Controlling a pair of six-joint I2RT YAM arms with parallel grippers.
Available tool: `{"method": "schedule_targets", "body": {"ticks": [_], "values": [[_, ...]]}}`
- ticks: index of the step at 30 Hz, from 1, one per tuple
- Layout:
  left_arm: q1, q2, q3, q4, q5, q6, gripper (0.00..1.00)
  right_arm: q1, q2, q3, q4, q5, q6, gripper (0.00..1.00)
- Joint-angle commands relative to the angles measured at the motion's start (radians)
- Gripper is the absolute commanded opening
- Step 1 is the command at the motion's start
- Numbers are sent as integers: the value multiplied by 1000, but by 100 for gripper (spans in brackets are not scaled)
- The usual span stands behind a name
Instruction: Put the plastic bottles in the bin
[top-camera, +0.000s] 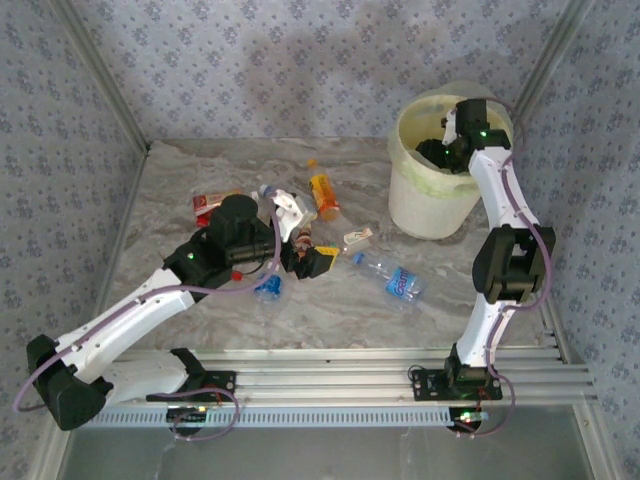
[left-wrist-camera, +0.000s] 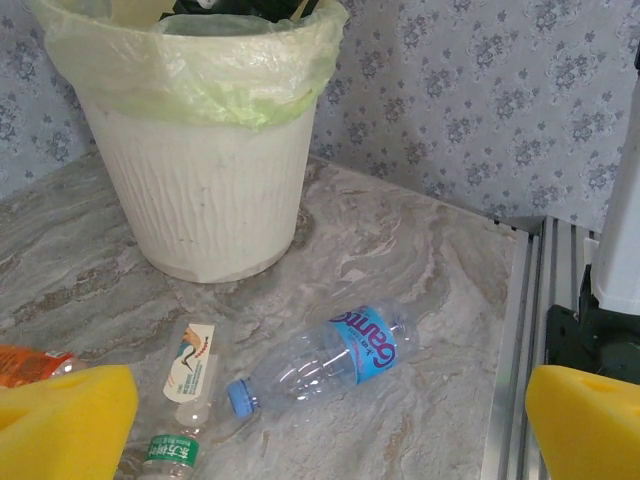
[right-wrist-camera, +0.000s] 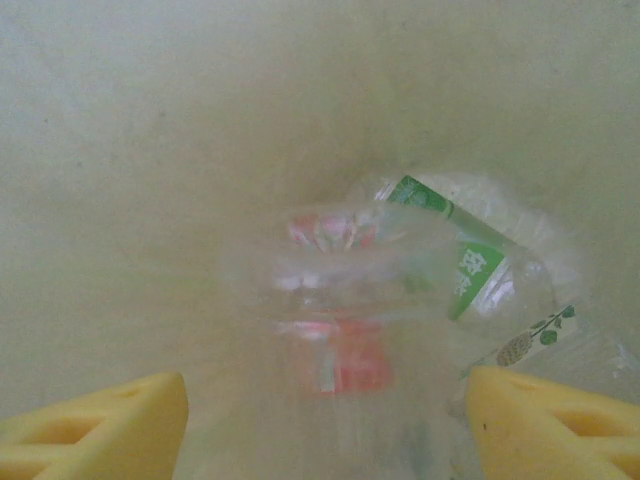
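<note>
On the table (left-wrist-camera: 420, 250), the blue-label bottle (left-wrist-camera: 335, 362) looks light and squashy. Hold its middle; left gripper (left-wrist-camera: 325, 425) and right gripper (right-wrist-camera: 325, 420) are spread.

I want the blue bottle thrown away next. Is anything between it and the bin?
Nothing visible lies on the table between the blue bottle and the bin; that stretch is bare. The right end effector sits open in the bin's mouth, though.

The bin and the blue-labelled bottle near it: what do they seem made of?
The bin looks like matte white plastic with ribbed walls, lined with a thin yellow-green film bag crinkled over the rim. The blue-labelled bottle looks like clear thin plastic: the table shows through it.
</note>
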Motion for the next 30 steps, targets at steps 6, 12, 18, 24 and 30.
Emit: {"method": "schedule_targets", "body": {"ticks": [6,12,18,24,30], "values": [[-8,3,37,-18,-10,30,100,5,-20,61,-57,4,-4,81],[-8,1,35,-21,-14,35,100,-5,-76,69,-49,4,14,81],[-7,-3,37,-29,-29,48,100,-22,-176,46,-14,6,57,81],[-7,-8,45,-66,-44,100,100,-20,-330,-49,58,69,91,81],[-8,-5,91,-178,-71,205,100,30,-547,-234,114,124,135,82]]}}
